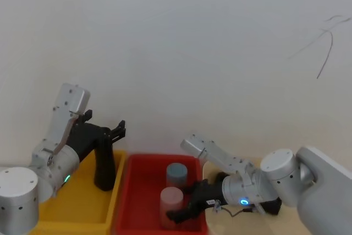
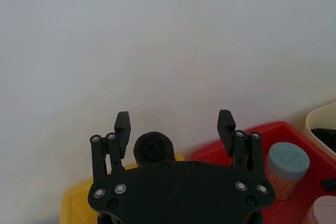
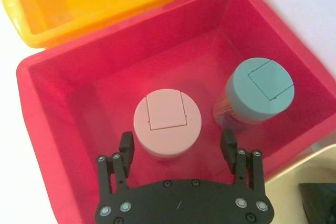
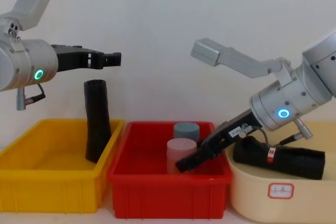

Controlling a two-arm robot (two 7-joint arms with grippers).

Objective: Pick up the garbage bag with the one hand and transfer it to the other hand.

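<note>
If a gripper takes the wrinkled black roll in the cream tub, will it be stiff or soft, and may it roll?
The garbage bag looks wrinkled, so it probably dents a little when squeezed. It lies straight in the cream tub, so it is likely stiff lengthwise. Being round, it may roll.

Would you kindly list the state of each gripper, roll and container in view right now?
left gripper: open, above the yellow bin.
right gripper: open, over the pink container.
garbage bag: lying in the beige tub.
slim black roll: leaning upright in the yellow bin.
teal container: lid closed.
</note>
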